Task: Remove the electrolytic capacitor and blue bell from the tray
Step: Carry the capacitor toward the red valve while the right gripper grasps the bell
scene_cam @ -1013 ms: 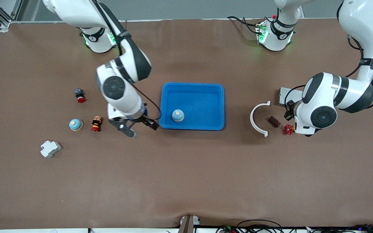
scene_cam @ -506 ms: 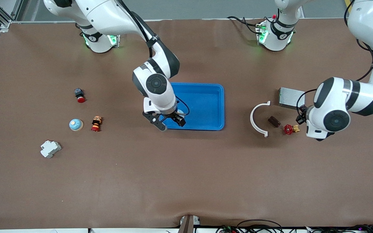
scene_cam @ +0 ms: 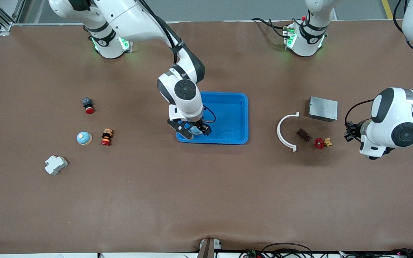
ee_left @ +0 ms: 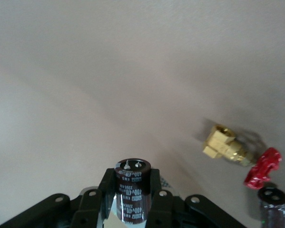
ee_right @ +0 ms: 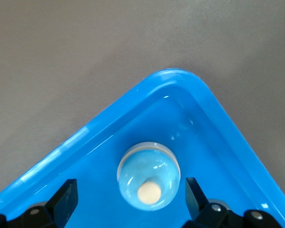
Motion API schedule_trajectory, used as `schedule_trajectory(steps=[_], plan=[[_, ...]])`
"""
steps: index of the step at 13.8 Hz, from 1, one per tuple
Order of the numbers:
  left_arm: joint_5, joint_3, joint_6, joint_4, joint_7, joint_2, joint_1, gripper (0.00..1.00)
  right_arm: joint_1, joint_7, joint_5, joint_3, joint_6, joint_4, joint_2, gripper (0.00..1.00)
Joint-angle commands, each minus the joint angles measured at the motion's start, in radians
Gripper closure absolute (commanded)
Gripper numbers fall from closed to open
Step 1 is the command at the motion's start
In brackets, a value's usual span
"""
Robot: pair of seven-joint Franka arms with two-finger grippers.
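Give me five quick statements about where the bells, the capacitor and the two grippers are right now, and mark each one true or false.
1. A bell sits in the blue tray. True.
2. The right gripper is shut on that bell. False: its fingers stand open on either side of it.
3. The left gripper holds a capacitor. True.
4. The second bell lies in the tray too. False: it is on the table beside the red-capped push button.
5. The red valve is in the tray. False: it lies on the table beside the white curved clamp.
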State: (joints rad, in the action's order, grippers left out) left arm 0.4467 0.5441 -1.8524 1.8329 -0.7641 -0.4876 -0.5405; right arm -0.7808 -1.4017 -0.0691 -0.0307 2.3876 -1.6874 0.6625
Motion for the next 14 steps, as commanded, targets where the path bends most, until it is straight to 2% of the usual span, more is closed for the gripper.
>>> schedule_trajectory(steps=[1, 4, 7, 10, 14], plan=[[0.007, 0.008, -0.066, -0.006, 0.028, -0.019, -0.012, 1.0, -0.017, -0.02, 0.021, -0.012, 0.013, -0.025, -0.009, 0.0], [0.014, 0.008, -0.174, 0.008, 0.057, -0.043, -0.062, 1.0, -0.02, -0.02, 0.032, -0.012, 0.024, -0.026, 0.006, 0.0], [0.003, 0.008, -0.226, 0.031, 0.078, -0.048, -0.078, 1.0, -0.021, -0.022, 0.034, -0.012, 0.027, -0.025, 0.02, 0.0], [0.017, 0.007, -0.405, 0.124, 0.086, -0.055, -0.125, 1.0, -0.028, -0.023, 0.034, -0.012, 0.05, -0.025, 0.038, 0.0], [0.017, 0.007, -0.459, 0.132, 0.089, -0.083, -0.144, 1.0, -0.031, -0.031, 0.035, -0.012, 0.051, -0.023, 0.04, 0.0]])
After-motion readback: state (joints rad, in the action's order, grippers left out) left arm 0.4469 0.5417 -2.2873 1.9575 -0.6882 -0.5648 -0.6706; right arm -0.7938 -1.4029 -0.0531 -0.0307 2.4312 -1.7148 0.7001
